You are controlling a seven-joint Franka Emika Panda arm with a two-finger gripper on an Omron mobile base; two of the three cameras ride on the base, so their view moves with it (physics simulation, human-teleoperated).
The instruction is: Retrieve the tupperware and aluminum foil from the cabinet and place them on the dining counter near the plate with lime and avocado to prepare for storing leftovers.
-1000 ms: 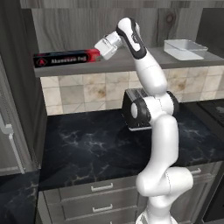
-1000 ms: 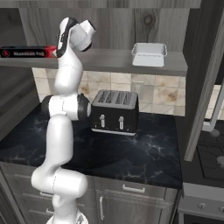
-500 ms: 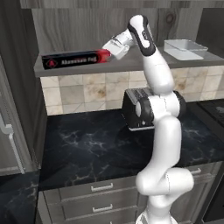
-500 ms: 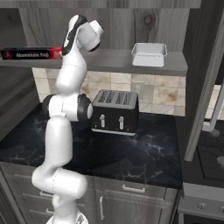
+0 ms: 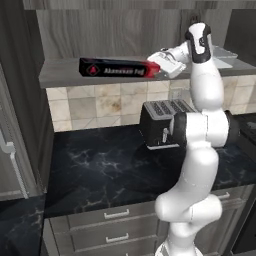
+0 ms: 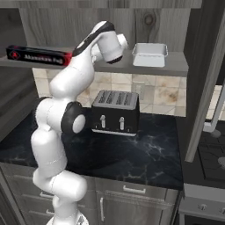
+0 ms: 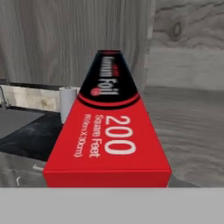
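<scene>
Foil box – the aluminum foil (image 5: 119,69) is being held level in front of the cabinet (image 5: 100,30), its red end in the gripper (image 5: 159,68) and its black length with the red triangle logo pointing out to the arm's left, at about the height of the grey shelf board (image 5: 60,75). Jaws are standing fairly wide and are clamping on the red end of the box; in the left base view the white hand is meeting the box right at that end. From the right base view the aluminum foil (image 6: 38,56) is sticking out to the left from behind the white forearm, in front of the shelf edge; whether it is touching the shelf, cannot tell. In the hand view the aluminum foil (image 7: 109,140) is running away from the camera, red end nearest with white "200 Square Feet" print, black part with "Foil" lettering further off, wood-grain back panel behind it. Tupperware (image 6: 150,54) is sitting on the right part of the shelf board, upright, well apart from the foil – pale tub, rimmed edge. Black toaster (image 6: 115,112) is standing on the dark marble worktop (image 6: 149,158) below the shelf, against the tiled backsplash, grey drawers (image 5: 120,232) under the worktop.
</scene>
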